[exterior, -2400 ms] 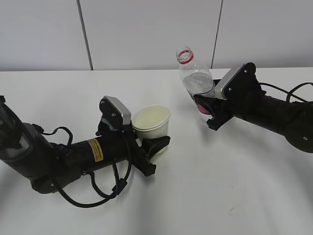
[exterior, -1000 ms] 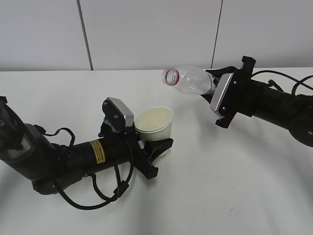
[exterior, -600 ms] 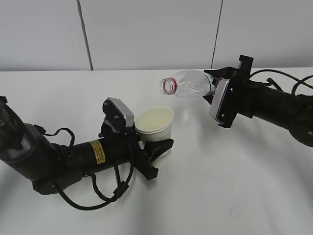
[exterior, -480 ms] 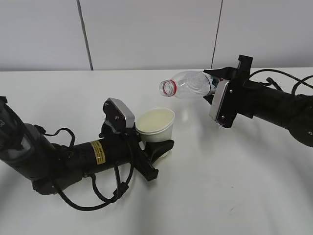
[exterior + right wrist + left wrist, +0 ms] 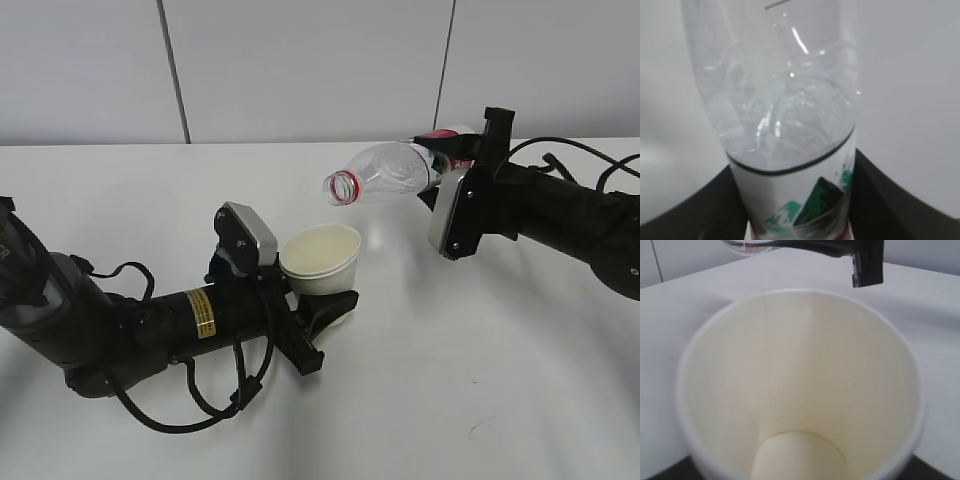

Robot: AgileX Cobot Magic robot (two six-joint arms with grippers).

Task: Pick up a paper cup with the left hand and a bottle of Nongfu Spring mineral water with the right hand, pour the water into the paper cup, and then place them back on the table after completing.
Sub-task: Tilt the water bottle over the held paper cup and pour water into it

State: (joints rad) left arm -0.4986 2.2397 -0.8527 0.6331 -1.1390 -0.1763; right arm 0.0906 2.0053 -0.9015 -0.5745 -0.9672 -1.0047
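Observation:
My left gripper (image 5: 325, 305) is shut on a white paper cup (image 5: 322, 260) and holds it tilted, mouth up and slightly to the left. The cup fills the left wrist view (image 5: 800, 385); its inside looks dry. My right gripper (image 5: 445, 165) is shut on the clear bottle (image 5: 385, 175), which lies almost level in the air, its open red-ringed mouth pointing left and slightly down, above the right part of the cup's rim. In the right wrist view the bottle (image 5: 785, 125) shows clear plastic with water and a white-green label between the black fingers (image 5: 875, 195).
The white table (image 5: 450, 380) spreads around both arms. A grey panelled wall (image 5: 300, 70) stands behind it. The left arm with its yellow sticker (image 5: 203, 309) and loose cables lies low at the front left.
The right gripper has tipped the bottle from upright to nearly level and brought its mouth left and lower toward the cup. The left gripper has shifted the cup slightly right.

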